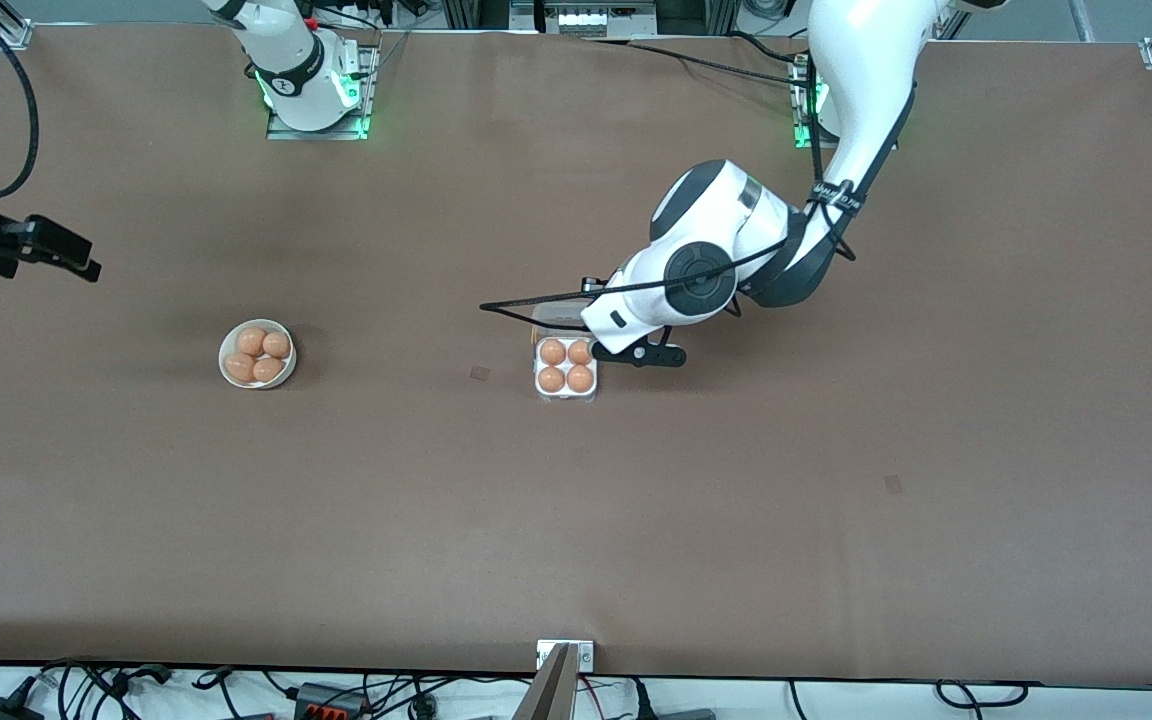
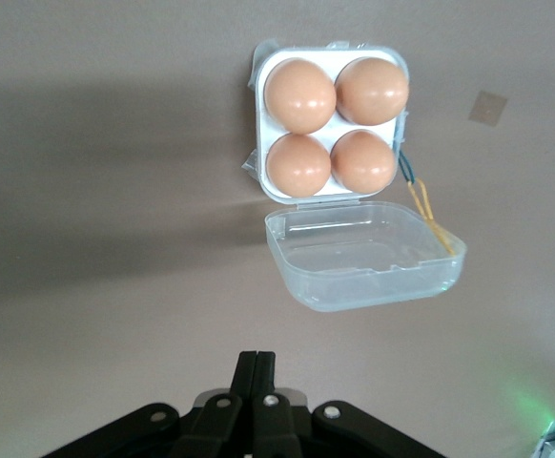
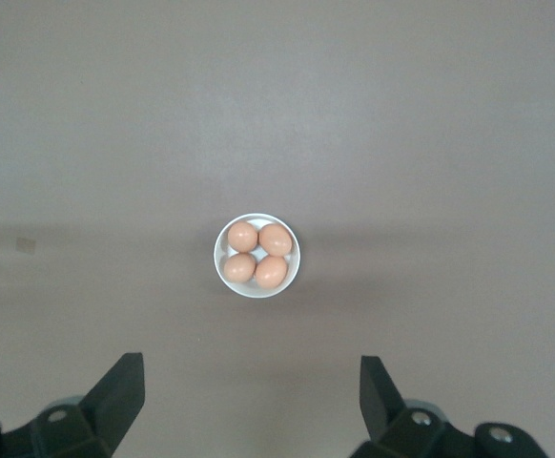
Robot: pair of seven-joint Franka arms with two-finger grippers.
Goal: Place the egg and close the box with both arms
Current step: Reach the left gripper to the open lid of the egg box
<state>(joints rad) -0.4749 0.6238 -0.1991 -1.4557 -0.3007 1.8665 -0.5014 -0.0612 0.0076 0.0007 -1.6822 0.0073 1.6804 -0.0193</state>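
Near the middle of the table (image 1: 836, 560): the box (image 1: 566, 392), base flat, lid (image 2: 363, 258) swung open and tilted up off the edge farther from the front camera. Holds four eggs (image 2: 299, 95), one in each round cell, all cells filled. By one corner of the lid, a thin yellow and dark strand (image 2: 425, 202); cannot tell what it is.

Above the table just by the open lid: the left gripper (image 2: 256, 361), fingers pressed together, gripping nothing, apart from lid and box alike. In the front view, mostly hidden under the left arm's own wrist (image 1: 676, 285), which covers only the right edge of the lid.

Toward the right arm's end of the table, well apart from the box: a round white bowl (image 1: 226, 352) with four more eggs of the same kind (image 1: 252, 341) heaped inside.

High over that bowl: the right gripper (image 3: 249, 382), fingers spread wide, empty, waiting, with the bowl between its fingertips in the right wrist view.

Close to the box, on the side toward the bowl: a small dark square mark (image 1: 479, 373) on the brown table.
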